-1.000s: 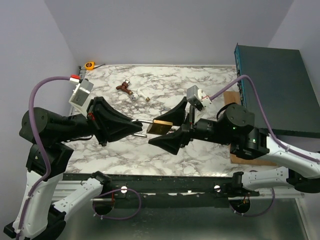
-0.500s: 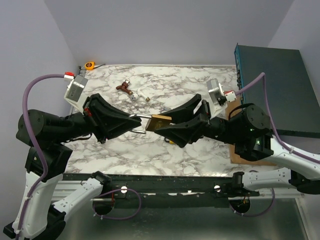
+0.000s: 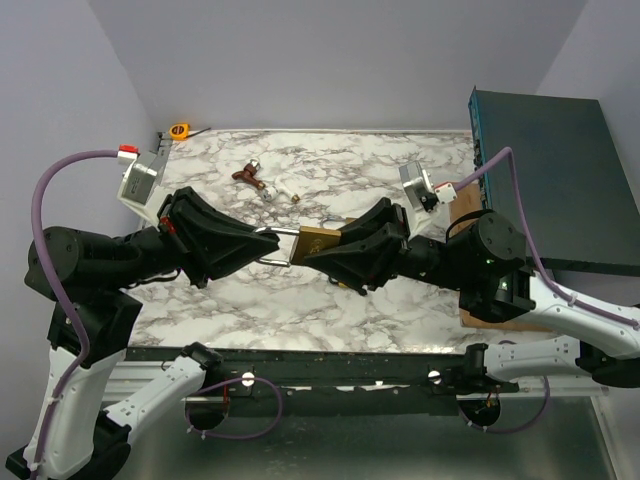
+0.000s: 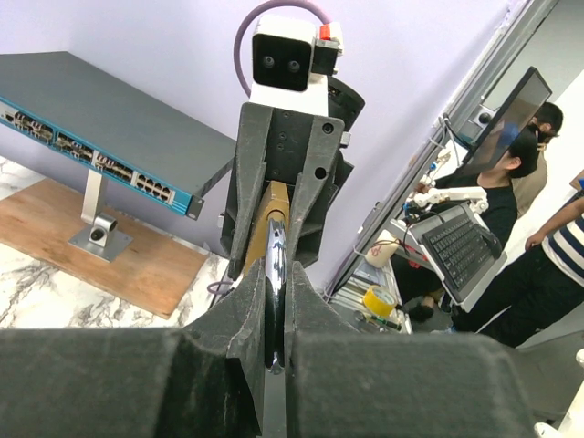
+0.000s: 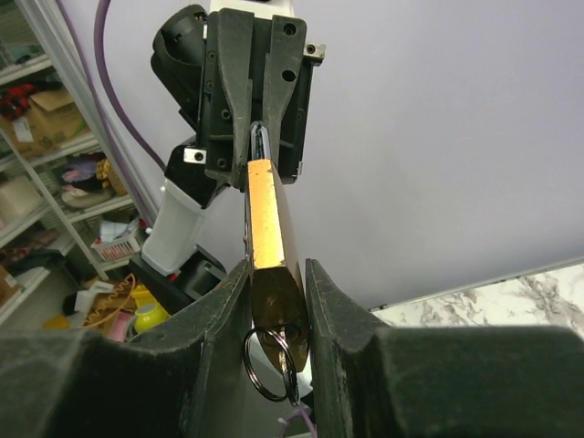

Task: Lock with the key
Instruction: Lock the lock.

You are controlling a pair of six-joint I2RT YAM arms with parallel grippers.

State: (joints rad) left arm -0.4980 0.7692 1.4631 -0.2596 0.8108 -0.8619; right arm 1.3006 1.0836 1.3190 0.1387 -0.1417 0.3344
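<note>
Left fingers (image 3: 225,240) pinch shackle (image 4: 274,274); right fingers (image 3: 355,262) clamp brass padlock (image 3: 318,242) (key ring (image 5: 265,363) dangling).

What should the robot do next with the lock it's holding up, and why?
Probably ease the left gripper toward the right gripper. Left jaws pinch the steel shackle, right jaws clamp the brass padlock body, and bare shackle shows between them, so it seems not clicked shut.

Lavender walls (image 3: 330,60); marble tabletop (image 3: 400,160); cluttered shelving (image 5: 50,160).
</note>
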